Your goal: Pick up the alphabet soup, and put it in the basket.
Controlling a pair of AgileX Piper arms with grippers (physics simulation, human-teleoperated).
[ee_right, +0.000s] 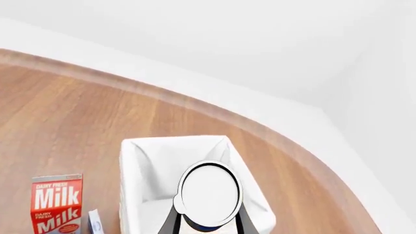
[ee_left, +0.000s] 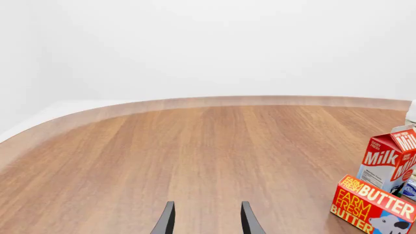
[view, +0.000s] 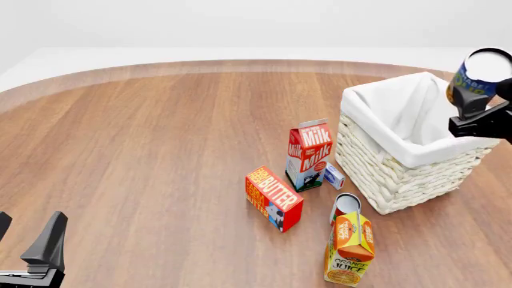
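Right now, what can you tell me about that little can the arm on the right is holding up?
The alphabet soup is a small round can with a blue and yellow-orange label and a plain whitish flat end turned toward the front camera. It is off the table, tilted, clamped between the dark fingers of the right gripper. It hangs above the far right edge of the basket; in the right wrist view the basket's white cloth lining lies directly behind it. Only the gripper touches it. Its label text is too small to read.
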